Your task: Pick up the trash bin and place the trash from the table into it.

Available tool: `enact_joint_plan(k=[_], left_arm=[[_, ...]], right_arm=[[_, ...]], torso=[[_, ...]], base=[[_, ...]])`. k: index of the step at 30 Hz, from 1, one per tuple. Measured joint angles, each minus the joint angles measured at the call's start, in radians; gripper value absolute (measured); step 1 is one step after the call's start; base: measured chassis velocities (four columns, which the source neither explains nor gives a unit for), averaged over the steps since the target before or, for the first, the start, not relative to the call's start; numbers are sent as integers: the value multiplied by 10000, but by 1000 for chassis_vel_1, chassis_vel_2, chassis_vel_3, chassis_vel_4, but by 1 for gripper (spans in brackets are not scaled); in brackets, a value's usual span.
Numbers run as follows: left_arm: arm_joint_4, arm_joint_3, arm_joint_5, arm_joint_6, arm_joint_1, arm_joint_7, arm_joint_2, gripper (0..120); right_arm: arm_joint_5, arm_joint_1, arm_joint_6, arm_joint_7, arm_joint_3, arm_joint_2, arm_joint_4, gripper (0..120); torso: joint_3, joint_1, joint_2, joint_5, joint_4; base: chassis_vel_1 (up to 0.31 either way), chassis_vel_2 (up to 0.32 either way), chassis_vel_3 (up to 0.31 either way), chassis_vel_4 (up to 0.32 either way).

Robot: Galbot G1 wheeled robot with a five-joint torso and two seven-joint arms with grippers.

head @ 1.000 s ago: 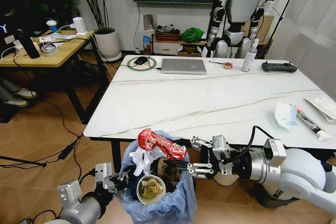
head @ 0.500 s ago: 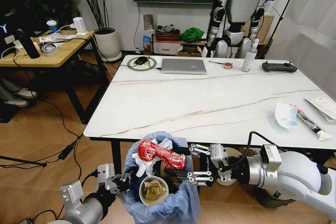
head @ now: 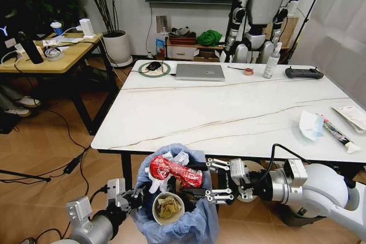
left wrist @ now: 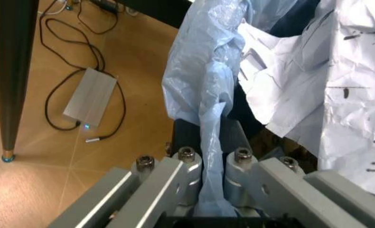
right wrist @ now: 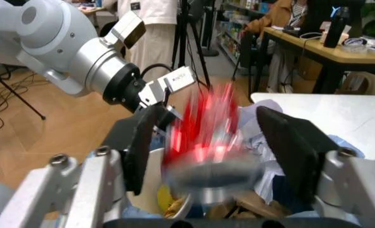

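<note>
Change: the crushed red can (head: pixel 175 169) is dropping from the right gripper (head: pixel 213 180), which is almost still with its jaws opening.
Bin: the trash bin (head: pixel 200 224) is hanging just off the table's (head: pixel 229 112) near edge.
Left gripper (left wrist: pixel 213 166): clamping the blue bag at the rim.
Advice: keep the bin level; the can is just falling into it.
Remaining: paper scraps (head: pixel 311 124) are lying at the far right.
</note>
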Motion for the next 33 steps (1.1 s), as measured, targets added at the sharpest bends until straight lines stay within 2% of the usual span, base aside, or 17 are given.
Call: enact_joint_plan(k=[3,10,12,14,15,16,18,22,23,27,28,30,33], left_arm=[[12,-1,-46,2,-25,-22,16,0],[45,-2,-94,20,-36,-67,26,0],[110,17,-86,32,10,-80,14,0],[210,56,18,32,99,-81,-46,0],[245,98,115,32,170,-76,-112,0],[245,98,115,32,170,-76,-112,0],[315,144,359,10,217,-29,-194,0],[404,146,492,-42,175,-3,-171,0],[404,146,492,-42,175,-3,-171,0],[464,153,736,-93,96,36,-205,0],[466,178,803,-103,114,64,-211,0],[466,184,840,-110,127,86,-213,0],[460,177,896,-141,144,113,-212,0]], right_arm=[[-7,2,0,-1,-5,32,-44,71],[-5,1,39,1,-7,66,-93,78],[129,95,105,198,55,213,-110,84],[591,305,295,936,323,643,-257,92],[811,333,546,1743,499,888,-411,95],[811,333,546,1743,499,888,-411,95],[1083,280,894,3183,1040,1304,-778,100],[1810,-116,952,4054,2520,1981,-1707,100],[1810,-116,952,4054,2520,1981,-1707,100],[2039,-962,956,4128,3978,2426,-2376,100],[2157,-1498,942,4025,4669,2668,-2620,100],[2188,-1762,930,3974,4984,2802,-2725,100],[2004,-2777,911,3697,6191,3370,-3076,100]], torso=[[0,0,0,0,0],[0,0,0,0,0],[0,0,0,0,-2],[0,0,0,-3,0],[0,0,0,1,2],[0,0,0,1,2],[0,0,0,-1,3],[1,1,0,1,1],[1,1,0,1,1],[1,1,0,0,1],[0,1,0,-1,0],[0,0,0,0,0],[0,0,0,4,1]], base=[[0,0,0,0],[0,0,0,0],[0,0,0,0],[0,0,0,0],[0,0,0,0],[0,0,0,0],[0,0,0,0],[0,0,0,0],[0,0,0,0],[0,0,0,0],[0,0,0,0],[0,0,0,0],[0,0,0,0]])
